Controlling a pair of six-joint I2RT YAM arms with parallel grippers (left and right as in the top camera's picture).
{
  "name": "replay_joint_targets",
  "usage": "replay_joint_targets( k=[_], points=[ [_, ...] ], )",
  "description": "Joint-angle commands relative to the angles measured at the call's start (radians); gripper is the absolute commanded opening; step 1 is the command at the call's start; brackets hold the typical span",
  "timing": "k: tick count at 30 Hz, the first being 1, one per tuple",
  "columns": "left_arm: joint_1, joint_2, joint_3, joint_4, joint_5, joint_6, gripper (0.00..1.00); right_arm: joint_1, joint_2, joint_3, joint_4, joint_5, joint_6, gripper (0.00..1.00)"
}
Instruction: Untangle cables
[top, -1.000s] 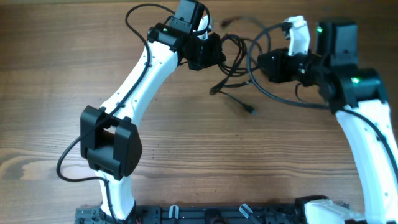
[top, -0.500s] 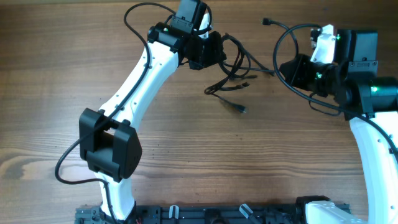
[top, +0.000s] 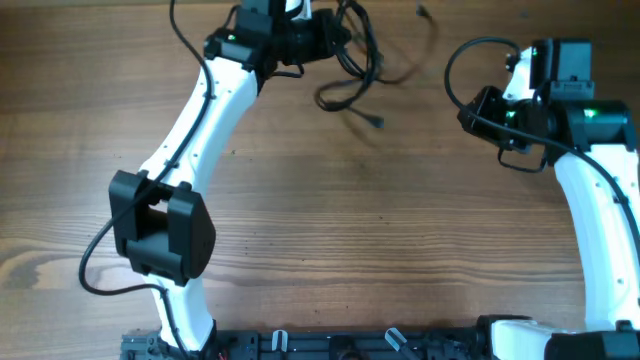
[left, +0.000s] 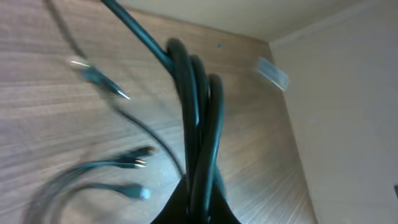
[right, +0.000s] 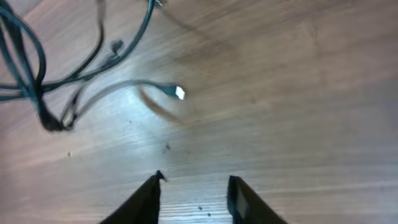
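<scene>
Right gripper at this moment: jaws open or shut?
Open. In the right wrist view the right gripper shows only bare tabletop between its jaws; the cables are farther off, not touching it.

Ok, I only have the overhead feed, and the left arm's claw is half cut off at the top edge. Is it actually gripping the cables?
Observer: Yes. The left wrist view shows the left claw shut on a bundle of cables, several strands side by side.
Operator: And the right claw?
Observer: In the right wrist view the right claw is open, with nothing between its fingers and only bare table ahead.
</scene>
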Motion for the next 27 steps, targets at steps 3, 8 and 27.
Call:
replay_joint_targets(
  k=[3,8,27],
  points=[
    [-0.013,-0.145,-0.005,-0.003,0.060,0.212,0.04,0.002,0.007,0.017,0.127,-0.407,-0.263,0.64],
    [-0.013,-0.200,-0.005,-0.010,0.007,0.087,0.04,0.005,0.019,0.017,0.241,-0.431,-0.154,0.69],
    [-0.042,-0.199,-0.005,-0.145,-0.018,-0.129,0.04,0.179,0.200,0.017,0.384,-0.400,-0.026,0.66]
  ],
)
